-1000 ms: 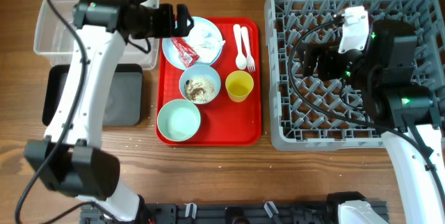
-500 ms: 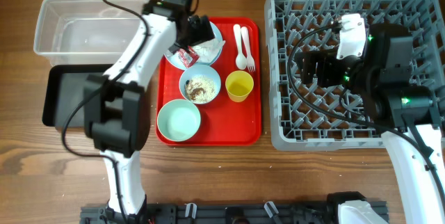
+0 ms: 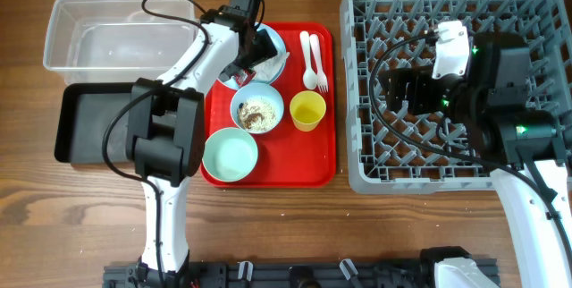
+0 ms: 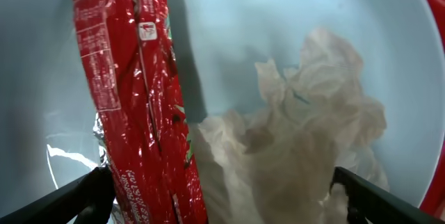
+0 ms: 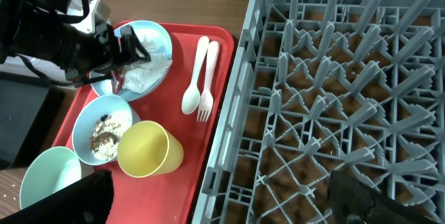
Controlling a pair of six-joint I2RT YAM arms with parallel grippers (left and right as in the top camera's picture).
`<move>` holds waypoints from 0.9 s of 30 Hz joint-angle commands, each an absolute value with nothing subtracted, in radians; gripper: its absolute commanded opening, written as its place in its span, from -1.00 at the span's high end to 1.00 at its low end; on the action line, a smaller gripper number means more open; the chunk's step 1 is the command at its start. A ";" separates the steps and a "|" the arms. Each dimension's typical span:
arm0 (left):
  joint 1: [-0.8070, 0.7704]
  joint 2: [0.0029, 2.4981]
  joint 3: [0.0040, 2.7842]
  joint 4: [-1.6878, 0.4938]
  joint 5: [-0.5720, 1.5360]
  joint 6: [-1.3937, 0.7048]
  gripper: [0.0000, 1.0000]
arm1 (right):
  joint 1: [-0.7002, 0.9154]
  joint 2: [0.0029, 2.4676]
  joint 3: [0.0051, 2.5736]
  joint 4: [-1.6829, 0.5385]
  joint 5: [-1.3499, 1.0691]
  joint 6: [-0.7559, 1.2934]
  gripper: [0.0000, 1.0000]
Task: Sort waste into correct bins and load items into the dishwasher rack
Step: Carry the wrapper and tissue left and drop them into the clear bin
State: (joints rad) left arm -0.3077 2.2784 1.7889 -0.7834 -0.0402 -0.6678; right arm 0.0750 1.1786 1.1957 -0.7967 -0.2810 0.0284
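My left gripper is open and low over the pale blue plate on the red tray. In the left wrist view its fingertips straddle the red wrapper and the crumpled white tissue, which both lie on the plate. The wrapper pokes out at the plate's near edge. My right gripper is open and empty above the left part of the grey rack; its dark fingertips frame the rack's edge.
On the red tray stand a bowl with food scraps, an empty mint bowl, a yellow cup, a white spoon and fork. The clear tub and black tray lie at the left.
My left gripper has swung right from the plate's left rim and dropped low over the wrapper and tissue. The right arm has hardly moved.
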 commanded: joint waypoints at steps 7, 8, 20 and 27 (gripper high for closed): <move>-0.340 2.323 1.800 -0.770 -0.050 -0.686 0.67 | 0.072 1.190 1.216 -0.810 -0.298 0.029 -0.99; -0.341 2.323 1.800 -0.770 -0.050 -0.685 0.75 | 0.072 1.190 1.216 -0.813 -0.298 0.029 -1.00; -0.315 2.181 1.819 -0.801 -0.046 -0.659 0.92 | 0.072 1.190 1.216 -0.818 -0.297 0.029 -1.00; -0.247 1.943 1.855 -0.904 -0.046 -0.659 0.92 | 0.072 1.190 1.216 -0.817 -0.297 0.029 -0.99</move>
